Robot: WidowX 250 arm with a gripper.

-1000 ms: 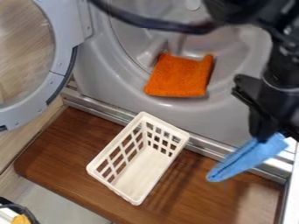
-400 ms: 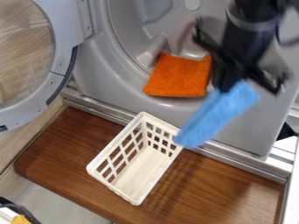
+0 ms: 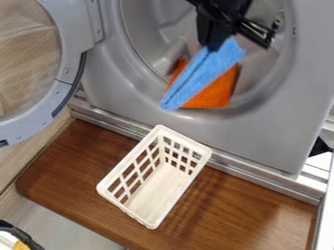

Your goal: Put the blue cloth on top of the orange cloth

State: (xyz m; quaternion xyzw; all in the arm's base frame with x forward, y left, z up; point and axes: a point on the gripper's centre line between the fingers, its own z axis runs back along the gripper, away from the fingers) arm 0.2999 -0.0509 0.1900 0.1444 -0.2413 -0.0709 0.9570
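In the camera view, the blue cloth [image 3: 199,75] is being held by its upper end in the gripper [image 3: 213,47], over the mouth of the grey drum [image 3: 149,41]. The orange cloth [image 3: 220,92] is lying flat there, and its middle is being crossed at a slant by the blue one. Orange is being left exposed at the upper left and along the right side. The pick-up is being judged as done and the cloth as being lined up roughly over its target; the lowering, the release and the clearing of the arm are being left to do. Whether the lower end of the blue cloth is being supported by the orange one cannot be told.

The jaws are being kept closed on a pinch of blue fabric, with no gap being shown between them beyond the cloth's thickness. Only the upper end is being gripped; the rest is hanging below the jaws and towards the lower left, as a narrow, folded strip. Because a slanting strip is being presented, partial cover is being judged likely unless the cloth is laid down more squarely. Nearer the camera, the white basket [image 3: 186,137] is resting on the brown board [image 3: 85,168], well apart from both cloths.
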